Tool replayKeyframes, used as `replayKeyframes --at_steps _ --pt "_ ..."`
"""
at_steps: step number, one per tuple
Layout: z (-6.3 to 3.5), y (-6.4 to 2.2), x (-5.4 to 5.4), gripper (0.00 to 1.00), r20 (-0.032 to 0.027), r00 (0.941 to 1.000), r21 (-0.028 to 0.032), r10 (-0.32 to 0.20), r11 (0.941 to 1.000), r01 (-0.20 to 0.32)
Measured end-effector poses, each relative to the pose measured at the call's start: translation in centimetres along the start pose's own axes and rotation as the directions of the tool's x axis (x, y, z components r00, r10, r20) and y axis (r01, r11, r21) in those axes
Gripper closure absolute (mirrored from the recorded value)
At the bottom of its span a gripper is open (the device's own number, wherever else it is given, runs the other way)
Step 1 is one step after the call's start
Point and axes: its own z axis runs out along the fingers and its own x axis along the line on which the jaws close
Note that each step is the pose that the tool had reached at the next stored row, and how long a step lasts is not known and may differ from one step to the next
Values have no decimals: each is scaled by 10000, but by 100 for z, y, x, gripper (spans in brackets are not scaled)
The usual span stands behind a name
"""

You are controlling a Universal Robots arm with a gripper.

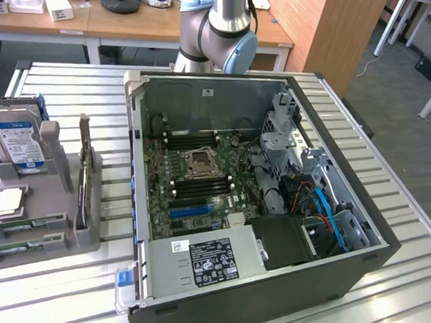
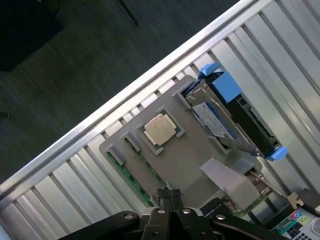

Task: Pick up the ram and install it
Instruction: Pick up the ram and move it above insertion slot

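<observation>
The ram (image 1: 25, 226) lies as thin green sticks in the front slots of a grey holder block (image 1: 46, 197), at the exterior view's left. In the wrist view a green ram stick (image 2: 131, 176) runs along the holder's edge (image 2: 190, 165). My gripper (image 2: 170, 194) hangs well above that holder with its black fingers pressed together and nothing between them. The open computer case (image 1: 219, 95) lies on its side, with black memory slots (image 1: 201, 184) beside the processor socket (image 1: 199, 163) on its green motherboard.
The holder also carries a hard drive (image 1: 17, 141) standing upright and a silver processor chip (image 2: 159, 128). A blue expansion slot (image 1: 189, 209), a power supply (image 1: 207, 261) and drive cages (image 1: 287, 139) sit inside the case. My arm (image 1: 218, 29) rises behind the case. Everything rests on a slatted metal table (image 1: 56, 303).
</observation>
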Motion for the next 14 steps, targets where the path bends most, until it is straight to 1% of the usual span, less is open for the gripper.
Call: replayKeyframes --at_steps 4,7,9,11,14 --pt "1 1 -1 89 -6 9982 -14 -599 9982 599" --pt "2 2 -1 89 -12 9938 -27 -1110 9938 1110" --pt "3 1 -1 89 -15 9894 -36 -1453 9894 1453" --pt "4 1 -1 89 -18 9837 -44 -1800 9837 1800" --pt "5 1 -1 89 -21 9726 -58 -2325 9726 2325"
